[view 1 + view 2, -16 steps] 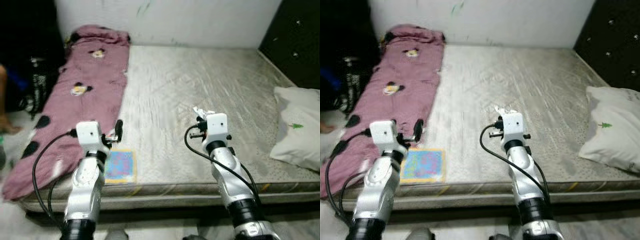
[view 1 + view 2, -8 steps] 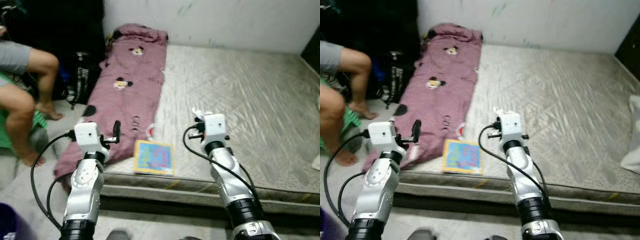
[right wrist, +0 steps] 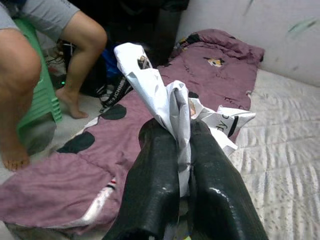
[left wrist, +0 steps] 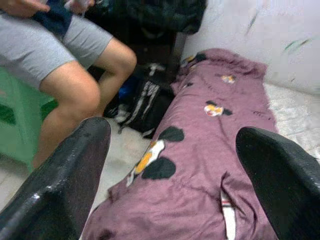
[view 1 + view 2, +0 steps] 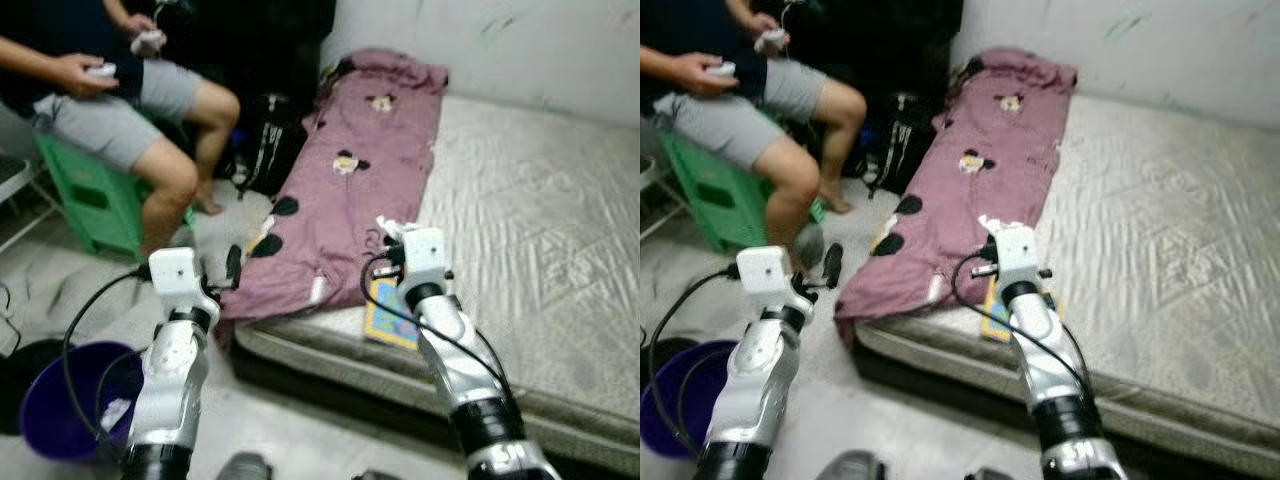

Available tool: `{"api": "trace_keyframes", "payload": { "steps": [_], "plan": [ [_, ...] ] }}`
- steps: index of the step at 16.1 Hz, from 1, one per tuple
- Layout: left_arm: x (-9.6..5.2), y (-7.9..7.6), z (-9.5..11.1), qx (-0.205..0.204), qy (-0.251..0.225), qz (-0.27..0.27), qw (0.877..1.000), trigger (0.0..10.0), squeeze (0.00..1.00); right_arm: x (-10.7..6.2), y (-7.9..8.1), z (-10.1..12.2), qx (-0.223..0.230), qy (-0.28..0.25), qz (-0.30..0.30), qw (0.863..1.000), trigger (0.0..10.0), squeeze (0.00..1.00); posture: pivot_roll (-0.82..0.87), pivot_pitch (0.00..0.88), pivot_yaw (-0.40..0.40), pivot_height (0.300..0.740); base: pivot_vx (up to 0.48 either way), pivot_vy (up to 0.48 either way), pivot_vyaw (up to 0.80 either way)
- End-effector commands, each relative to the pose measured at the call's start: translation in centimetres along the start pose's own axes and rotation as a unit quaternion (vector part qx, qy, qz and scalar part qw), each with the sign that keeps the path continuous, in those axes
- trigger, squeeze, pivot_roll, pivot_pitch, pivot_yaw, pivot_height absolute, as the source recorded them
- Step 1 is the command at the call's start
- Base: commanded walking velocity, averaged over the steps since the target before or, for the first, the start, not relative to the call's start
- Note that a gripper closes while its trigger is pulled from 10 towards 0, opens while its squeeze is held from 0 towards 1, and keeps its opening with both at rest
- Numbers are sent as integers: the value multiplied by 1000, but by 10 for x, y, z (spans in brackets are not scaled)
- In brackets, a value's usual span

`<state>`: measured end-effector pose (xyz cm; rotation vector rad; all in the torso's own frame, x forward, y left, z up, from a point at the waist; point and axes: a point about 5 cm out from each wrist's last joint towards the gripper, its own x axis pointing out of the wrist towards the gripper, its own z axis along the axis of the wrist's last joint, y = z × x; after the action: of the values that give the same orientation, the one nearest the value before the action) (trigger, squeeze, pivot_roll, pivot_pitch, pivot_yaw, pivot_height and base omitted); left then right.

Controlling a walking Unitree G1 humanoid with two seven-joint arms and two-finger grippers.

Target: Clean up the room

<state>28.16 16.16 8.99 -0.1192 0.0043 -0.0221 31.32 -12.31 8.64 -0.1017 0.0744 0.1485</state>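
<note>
Purple bin (image 5: 60,405) on floor at far left, round, smooth plastic, scrap already inside – likely where rubbish goes

Person (image 5: 120,90) seated on green stool (image 5: 85,195), off to side

Left gripper (image 4: 175,165) raised, fingers spread wide, holding nothing

Maroon blanket (image 5: 345,200), soft, printed, draped over mattress (image 5: 540,240) edge

Right gripper (image 3: 172,165) clenched on crumpled paper (image 3: 165,95), white, creased, carried above bed edge beside colourful book (image 5: 385,315)
</note>
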Motion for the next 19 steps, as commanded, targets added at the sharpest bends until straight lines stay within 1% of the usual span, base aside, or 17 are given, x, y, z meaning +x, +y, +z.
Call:
{"api": "trace_keyframes", "payload": {
  "steps": [1,6,8,16,19],
  "plan": [
    [0,2,4,8,-9,-3,1000,10000,0,3,4,7,7,-12,4,1000,10000,0,92,0,-58,740,0,0,0],
    [0,3,4,10,-7,1,1000,10000,0,3,5,8,6,-16,10,1000,10000,0,91,0,-54,740,0,0,0],
    [0,4,4,11,-7,-1,1000,10000,0,3,7,9,1,-18,14,1000,10000,0,90,0,-52,740,0,0,800],
    [0,2,3,9,-4,-4,1000,10000,0,3,6,8,3,-15,12,1000,10000,0,87,0,-53,740,0,0,800],
    [0,-1,5,8,-13,-12,1000,10000,0,3,6,8,2,-16,12,1000,10000,0,87,0,-53,740,0,0,800]
  ]
}}
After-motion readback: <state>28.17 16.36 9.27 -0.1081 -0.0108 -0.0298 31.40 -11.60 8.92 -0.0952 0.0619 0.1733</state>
